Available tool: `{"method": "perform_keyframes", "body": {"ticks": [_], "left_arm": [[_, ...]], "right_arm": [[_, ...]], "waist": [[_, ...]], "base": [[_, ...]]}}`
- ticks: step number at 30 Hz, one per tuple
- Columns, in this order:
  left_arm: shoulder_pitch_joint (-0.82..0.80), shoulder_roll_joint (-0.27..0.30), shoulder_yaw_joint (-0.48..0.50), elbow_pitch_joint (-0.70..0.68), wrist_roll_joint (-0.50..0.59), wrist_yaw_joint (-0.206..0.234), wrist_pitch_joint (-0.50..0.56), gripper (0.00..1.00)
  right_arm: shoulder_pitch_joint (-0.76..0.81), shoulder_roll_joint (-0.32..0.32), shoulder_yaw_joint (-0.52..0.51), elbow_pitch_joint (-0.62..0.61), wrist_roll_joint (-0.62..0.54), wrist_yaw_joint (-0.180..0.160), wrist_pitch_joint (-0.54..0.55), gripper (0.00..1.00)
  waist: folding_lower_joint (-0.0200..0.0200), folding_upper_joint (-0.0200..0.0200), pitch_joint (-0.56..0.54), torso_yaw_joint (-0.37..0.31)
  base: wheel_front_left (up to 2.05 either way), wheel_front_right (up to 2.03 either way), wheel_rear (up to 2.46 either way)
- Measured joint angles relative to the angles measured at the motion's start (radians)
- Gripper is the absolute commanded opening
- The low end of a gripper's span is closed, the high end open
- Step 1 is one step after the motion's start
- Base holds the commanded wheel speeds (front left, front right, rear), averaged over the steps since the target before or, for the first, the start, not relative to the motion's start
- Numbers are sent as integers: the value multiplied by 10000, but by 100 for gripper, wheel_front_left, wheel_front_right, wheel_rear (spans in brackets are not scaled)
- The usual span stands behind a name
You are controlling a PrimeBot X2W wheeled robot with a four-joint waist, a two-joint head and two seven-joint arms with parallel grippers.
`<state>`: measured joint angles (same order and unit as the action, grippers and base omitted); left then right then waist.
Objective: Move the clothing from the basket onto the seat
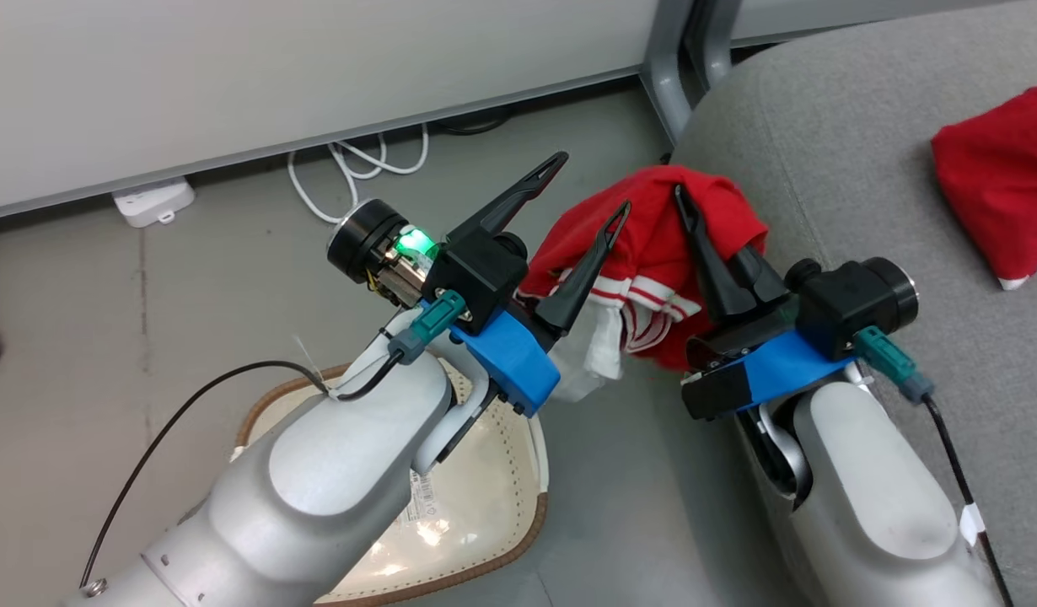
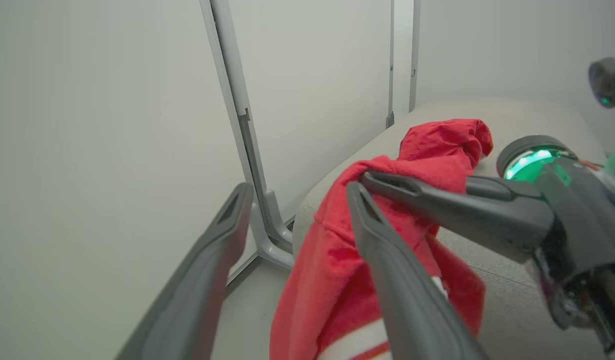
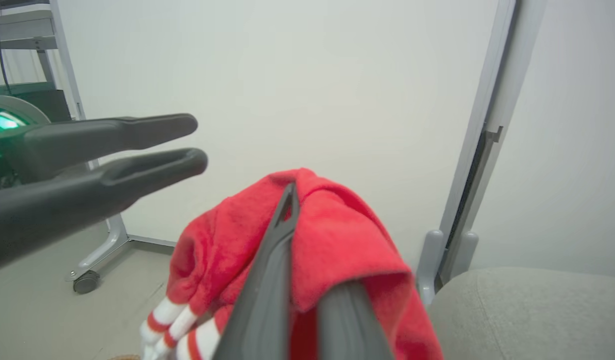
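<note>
Pinched shut on the striped red garment [image 1: 653, 244] with the right gripper [image 1: 680, 196], catching a fold near the top and letting the rest drape down around the fingers. Hanging just off the left edge of the seat [image 1: 830, 143], between that edge and the basket [image 1: 493, 480], with most of the cloth over the floor [image 1: 232, 278] rather than over the seat's top (touching the seat's side or not: impossible to tell). Just beside the cloth, on the side away from the seat: the left gripper [image 1: 593, 180], spread wide and empty, one finger seeming to lie right against the red in the head view. Farther in on the seat, well apart from all this, a second red garment [image 1: 999, 194] lying on top. Main worry: letting go too soon and dropping the lot down the seat's side onto the floor, not yet being carried in over the seat's top. Next: losing the thin fold during the swing toward the seat, with a loose tail of white and striped trim pulling downward. Also likely to snag that tail on the open left finger, or to drag it against the seat's rounded edge and peel it out of the pinch. Best kept high, carried well past the seat's edge and freed only there, left gripper held back from the cloth.
</note>
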<state>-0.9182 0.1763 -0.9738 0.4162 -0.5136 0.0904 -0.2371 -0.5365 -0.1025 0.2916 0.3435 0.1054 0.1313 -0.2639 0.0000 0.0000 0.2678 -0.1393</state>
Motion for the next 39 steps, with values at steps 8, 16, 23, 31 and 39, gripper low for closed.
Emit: {"method": "perform_keyframes", "body": {"ticks": [8, 16, 23, 31, 39], "left_arm": [[-186, 21, -247, -77, 134, -82, 163, 100], [-237, 19, -527, -86, 211, -199, 337, 100], [-239, 4, -767, -82, 222, -314, 477, 100], [-239, -10, -976, -40, 236, -364, 522, 100], [-240, 17, -1003, -19, 221, -362, 504, 100]], "right_arm": [[52, -19, -1051, -456, -144, 0, 0, 0], [360, -23, -2096, -930, -174, 0, 0, 0], [791, 90, -2752, -1237, -173, 0, -2, 0], [1206, 217, -3126, -1386, -169, 0, 0, 0], [1213, 314, -3216, -1415, -171, 0, -2, 0]], "waist": [[0, 0, 518, -952], [0, 0, 1004, -1772], [0, 0, 1317, -2405], [0, 0, 1620, -2821], [0, 0, 1722, -2847]], "base": [[0, 0, 0], [0, 0, 0], [0, 0, 0], [0, 0, 0], [0, 0, 0]]}}
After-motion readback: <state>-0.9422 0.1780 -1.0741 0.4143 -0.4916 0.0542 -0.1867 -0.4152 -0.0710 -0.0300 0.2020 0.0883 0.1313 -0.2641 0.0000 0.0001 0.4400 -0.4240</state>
